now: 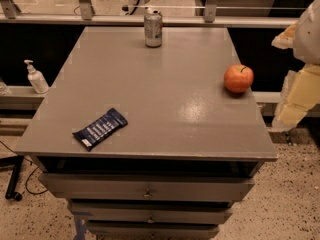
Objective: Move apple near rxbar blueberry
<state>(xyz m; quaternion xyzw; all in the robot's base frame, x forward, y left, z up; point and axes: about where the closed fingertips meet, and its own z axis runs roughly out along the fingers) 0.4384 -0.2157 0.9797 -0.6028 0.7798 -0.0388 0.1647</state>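
The red-orange apple [238, 78] sits near the right edge of the grey cabinet top [160, 89]. The dark blue rxbar blueberry [100, 128] lies flat and at an angle near the front left corner, far from the apple. My gripper [296, 101] is at the right edge of the view, off the side of the cabinet, to the right of the apple and apart from it. It holds nothing that I can see.
A silver-green drink can [153, 29] stands at the back middle of the top. A white pump bottle [35, 77] stands on a ledge to the left. Drawers [147, 189] are below the front edge. A railing runs behind.
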